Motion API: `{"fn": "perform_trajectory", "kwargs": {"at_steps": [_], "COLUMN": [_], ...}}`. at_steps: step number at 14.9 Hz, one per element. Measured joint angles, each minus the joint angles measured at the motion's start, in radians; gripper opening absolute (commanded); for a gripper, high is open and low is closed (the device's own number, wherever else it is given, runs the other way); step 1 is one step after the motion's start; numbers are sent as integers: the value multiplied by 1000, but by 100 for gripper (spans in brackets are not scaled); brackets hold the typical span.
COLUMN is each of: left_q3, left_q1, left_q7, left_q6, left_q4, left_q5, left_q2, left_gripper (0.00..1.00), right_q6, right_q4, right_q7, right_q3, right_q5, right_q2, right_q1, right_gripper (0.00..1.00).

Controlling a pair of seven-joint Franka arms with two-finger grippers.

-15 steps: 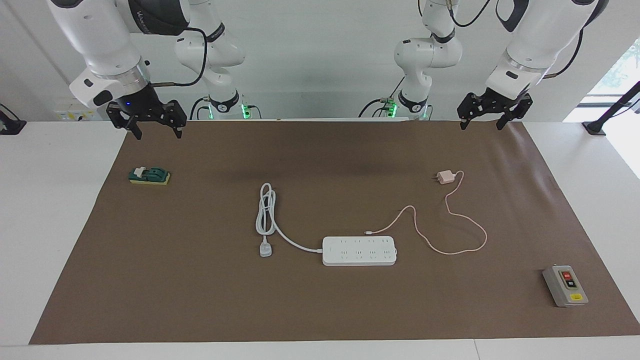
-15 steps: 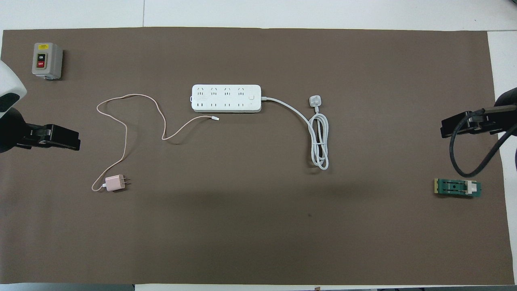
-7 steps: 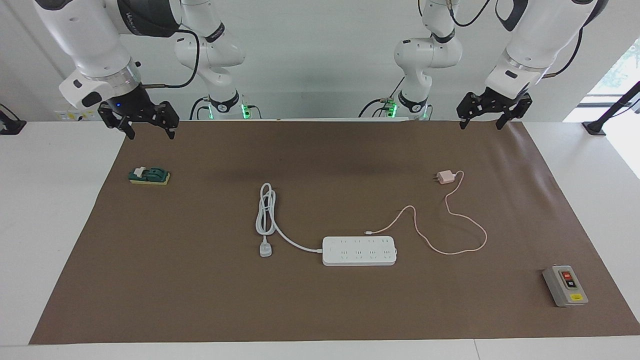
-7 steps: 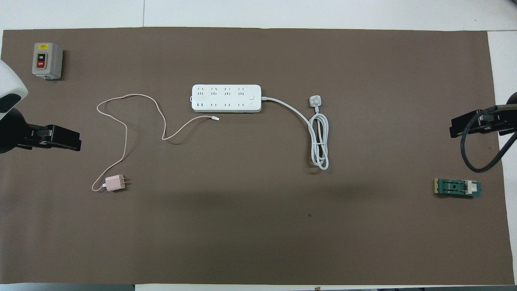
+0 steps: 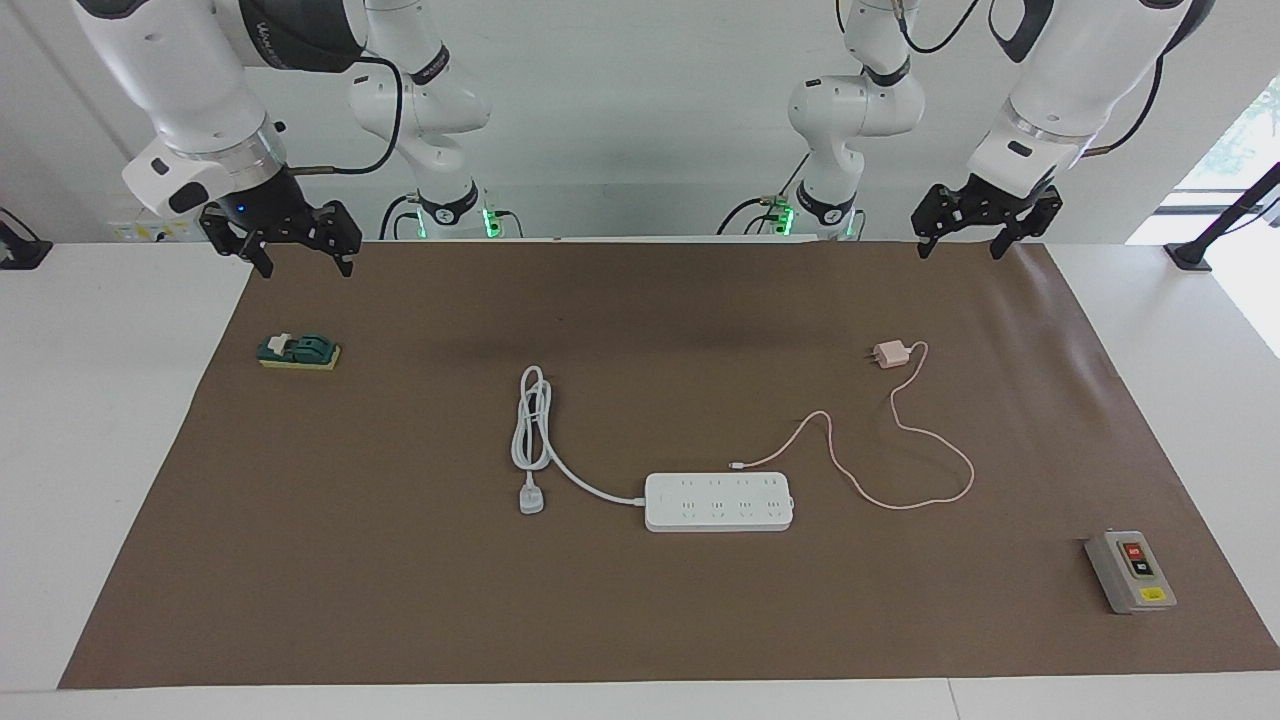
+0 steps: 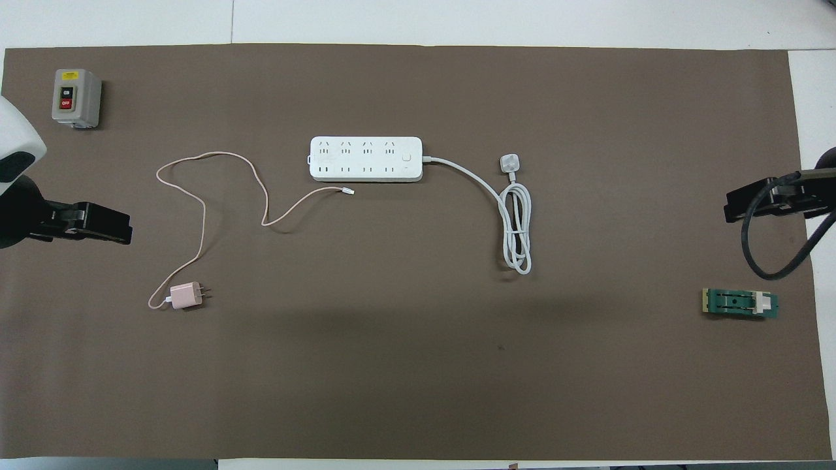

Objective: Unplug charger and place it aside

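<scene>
Where prongs face power strip (image 6: 366, 158): charger (image 6: 185, 294).

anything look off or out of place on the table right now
Nothing is spilled or damaged. The charger lies unplugged on the mat, nearer the robots than the power strip, its cable trailing loosely.

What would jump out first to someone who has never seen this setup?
Probably the white power strip in the middle of the brown mat, its thick white cord looped beside it. Next, the small pink charger, lying unplugged nearer the robots toward the left arm's end, its thin cable snaking back to the strip. Both black grippers, left and right, hang open above the middle of the mat's short sides.
</scene>
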State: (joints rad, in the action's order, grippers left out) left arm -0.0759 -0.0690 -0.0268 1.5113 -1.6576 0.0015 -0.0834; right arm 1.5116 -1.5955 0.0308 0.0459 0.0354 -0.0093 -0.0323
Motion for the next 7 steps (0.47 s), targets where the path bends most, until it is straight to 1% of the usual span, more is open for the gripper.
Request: {"fn": "perform_trajectory", "kwargs": {"at_steps": [7], "left_q3": [1], "left_q1": [-3], "left_q7": [0], "left_q6": [0], "left_q4": [0], "left_q5": [0], "left_q2": [0], "left_gripper": [100], "right_q6": [-7], "right_q4": [0], "right_q7": [0], "right_q3": [3], "right_q5": [0], "right_q2": [-1], "right_q1": [0], "right_gripper": [100]}}
